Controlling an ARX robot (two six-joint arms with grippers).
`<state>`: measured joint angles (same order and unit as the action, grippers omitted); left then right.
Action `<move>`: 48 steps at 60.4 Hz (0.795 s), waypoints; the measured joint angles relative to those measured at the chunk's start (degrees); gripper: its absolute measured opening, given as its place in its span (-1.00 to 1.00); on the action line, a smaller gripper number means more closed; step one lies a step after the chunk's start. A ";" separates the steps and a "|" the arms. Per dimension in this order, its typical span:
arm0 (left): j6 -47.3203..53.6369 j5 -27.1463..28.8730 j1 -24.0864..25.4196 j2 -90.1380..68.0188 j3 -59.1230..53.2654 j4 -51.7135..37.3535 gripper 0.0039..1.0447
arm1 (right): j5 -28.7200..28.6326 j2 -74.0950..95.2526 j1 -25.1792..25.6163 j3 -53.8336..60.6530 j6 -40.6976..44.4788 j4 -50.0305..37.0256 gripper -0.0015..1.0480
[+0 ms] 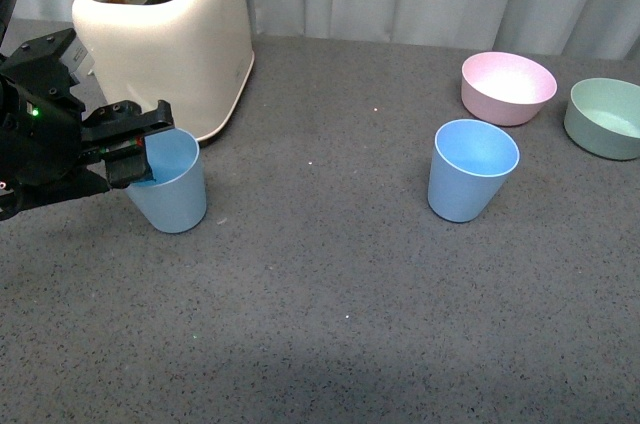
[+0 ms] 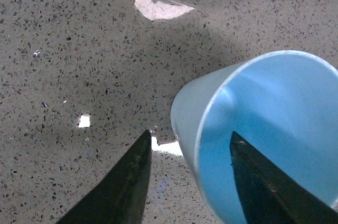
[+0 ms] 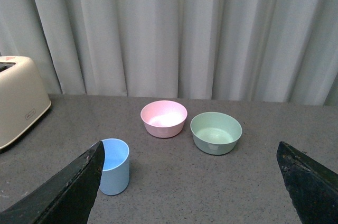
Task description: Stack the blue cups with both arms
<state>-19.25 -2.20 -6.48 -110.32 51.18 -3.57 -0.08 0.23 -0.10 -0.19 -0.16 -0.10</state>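
Left gripper (image 1: 140,144) astride a blue cup (image 1: 172,194) at its rim, by the toaster (image 1: 170,34).
Its jaws are parted, unclamped. The other blue cup (image 1: 470,172) is seen near the pink bowl (image 1: 507,86); the right gripper (image 3: 189,143) is held wide, empty.

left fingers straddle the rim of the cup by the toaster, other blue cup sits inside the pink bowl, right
Not inside: the front view shows the other cup on the table, apart from the pink bowl. The left fingers do straddle the first cup at its rim.
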 joint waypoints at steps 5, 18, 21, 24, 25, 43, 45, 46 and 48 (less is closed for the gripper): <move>-0.44 -0.28 0.00 0.00 0.61 1.07 -0.52 | 0.00 0.00 0.00 0.00 0.00 0.00 0.81; -1.68 -1.05 -0.35 0.28 0.92 3.39 -0.94 | 0.00 0.00 0.00 0.00 0.00 0.00 0.81; -1.53 -0.85 -0.72 0.66 0.96 3.87 -0.94 | 0.00 0.00 0.00 0.00 0.00 0.00 0.81; -1.40 -0.79 -1.38 1.25 1.27 4.55 -0.94 | 0.00 0.00 0.00 0.00 0.00 0.00 0.81; -1.36 -0.79 -1.53 1.31 1.38 4.66 -0.94 | 0.00 0.00 0.00 0.00 0.02 0.00 0.81; -0.57 3.21 -9.75 1.01 7.87 7.50 -0.94 | 0.00 0.00 0.00 0.00 0.00 0.00 0.81; -0.61 3.96 -11.28 0.09 9.18 8.11 -0.94 | 0.00 0.00 0.00 0.00 0.02 0.00 0.81; -0.63 4.17 -12.00 -0.46 9.79 8.44 -0.94 | 0.00 0.00 0.00 0.00 0.00 0.00 0.81; -0.63 4.74 -13.07 -1.33 10.73 8.96 -0.94 | 0.00 0.00 0.00 0.00 0.00 0.00 0.81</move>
<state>-19.88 2.55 -19.55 -111.66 61.91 5.39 -0.08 0.23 -0.10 -0.19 -0.16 -0.10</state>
